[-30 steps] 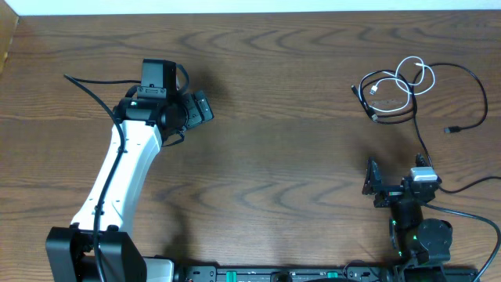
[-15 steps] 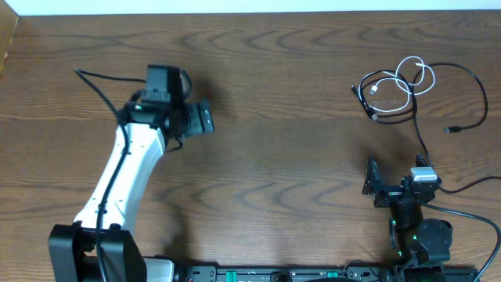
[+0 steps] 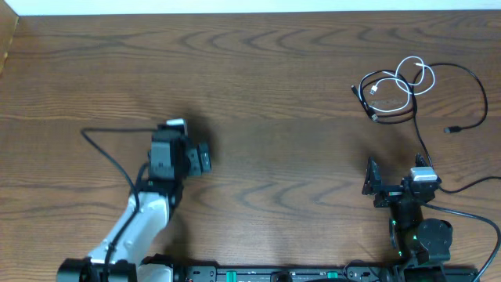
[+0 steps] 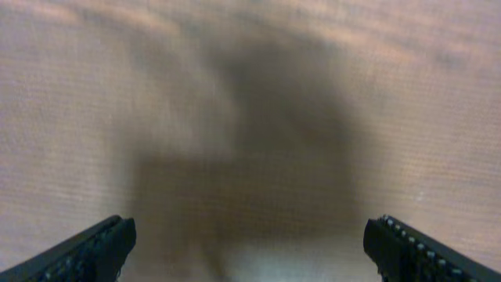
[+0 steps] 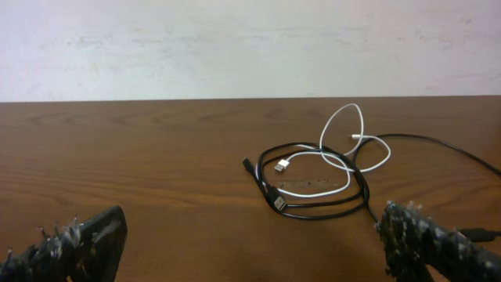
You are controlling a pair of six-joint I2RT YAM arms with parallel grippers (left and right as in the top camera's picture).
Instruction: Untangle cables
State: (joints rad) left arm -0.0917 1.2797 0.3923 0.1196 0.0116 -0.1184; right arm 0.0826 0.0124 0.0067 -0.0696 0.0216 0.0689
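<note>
**Overhead and wrist views.** The wooden worktop (image 3: 274, 94) is filling the overhead frame. The left arm (image 3: 129, 223) is reaching up from the lower left edge. Its left hand (image 3: 202, 159) is pointing down and toward the frame's top, with fingers spread wide and gripping nothing above blurred wood. The right hand (image 3: 370, 180) is sitting at lower right, likewise spread wide and empty. In the upper right, the black cable (image 3: 472, 86) is lying in a loop, with a long tail arcing right and down to a small plug. The white cable (image 3: 415, 74) is looping across and through it, and the two are touching.
</note>
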